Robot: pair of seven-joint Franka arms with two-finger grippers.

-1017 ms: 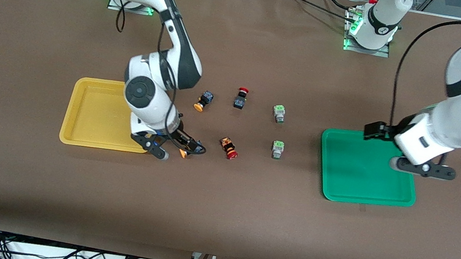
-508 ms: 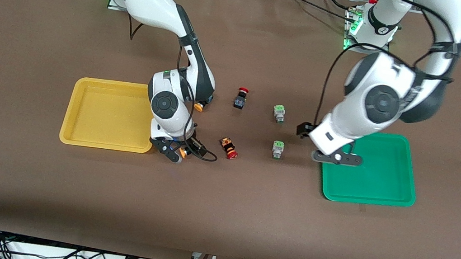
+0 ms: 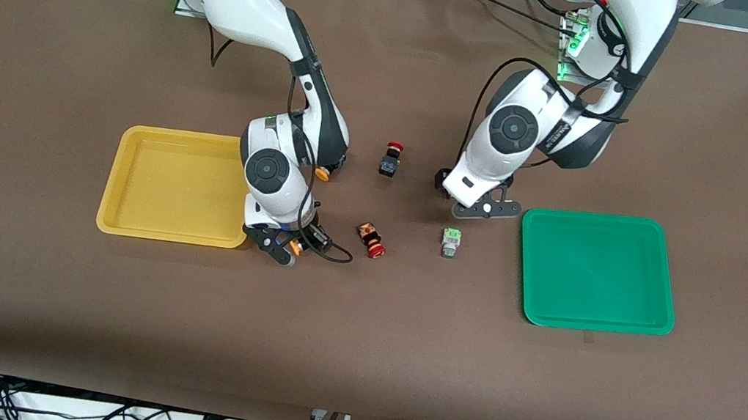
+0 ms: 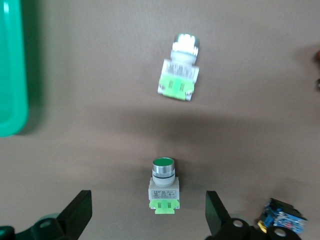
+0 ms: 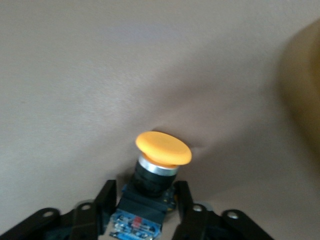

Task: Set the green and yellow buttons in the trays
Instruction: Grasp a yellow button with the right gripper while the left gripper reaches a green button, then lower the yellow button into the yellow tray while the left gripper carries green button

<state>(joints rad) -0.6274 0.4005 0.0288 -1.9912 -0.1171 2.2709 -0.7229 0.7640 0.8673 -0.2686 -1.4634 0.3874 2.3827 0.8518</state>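
Observation:
My right gripper point(image 3: 284, 247) is down on the table beside the yellow tray point(image 3: 162, 186), closing on the dark body of a yellow button point(image 5: 163, 148) that lies on the cloth. A second yellow button point(image 3: 322, 173) peeks out beside the right arm. The left gripper point(image 3: 476, 207) hangs open, low over a green button point(image 4: 164, 192), which sits below its fingertips point(image 4: 80, 210) untouched and is hidden in the front view. The other green button point(image 3: 451, 242) lies nearer the front camera. Toward the left arm's end sits the green tray point(image 3: 594, 272), with nothing in it.
Two red-capped dark switches lie between the arms, one point(image 3: 391, 157) farther from the front camera and one point(image 3: 371, 239) nearer, beside the right gripper. A black cable loops from the right arm by its gripper.
The left arm swung from over the green tray to over the farther green button, still open. The right gripper began closing on the yellow button's body.

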